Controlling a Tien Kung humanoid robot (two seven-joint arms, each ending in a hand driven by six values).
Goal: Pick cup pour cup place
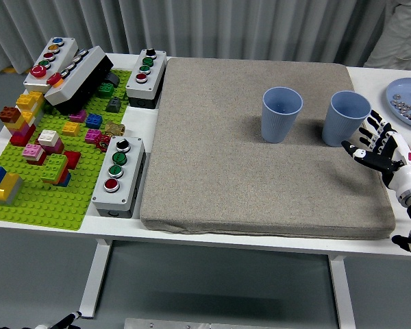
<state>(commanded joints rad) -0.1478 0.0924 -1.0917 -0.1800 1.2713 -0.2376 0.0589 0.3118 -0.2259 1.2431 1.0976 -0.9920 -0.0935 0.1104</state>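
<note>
Two light blue cups stand upright on the grey mat (253, 151). The left cup (281, 114) is near the mat's middle right. The right cup (347, 118) stands close to the mat's right edge. My right hand (372, 144) comes in from the lower right, fingers spread, just right of the right cup and at its lower side. The fingertips are close to the cup wall but hold nothing. Whether either cup has anything inside cannot be seen. Part of my left hand is in view at the bottom left edge.
A green brick plate (41, 171) with several coloured bricks fills the left. Button boxes (120, 175) (146, 78) (68, 72) stand beside it. A blue plate (407, 99) with small items sits at the far right. A person's white sleeve (404, 31) shows at the top right.
</note>
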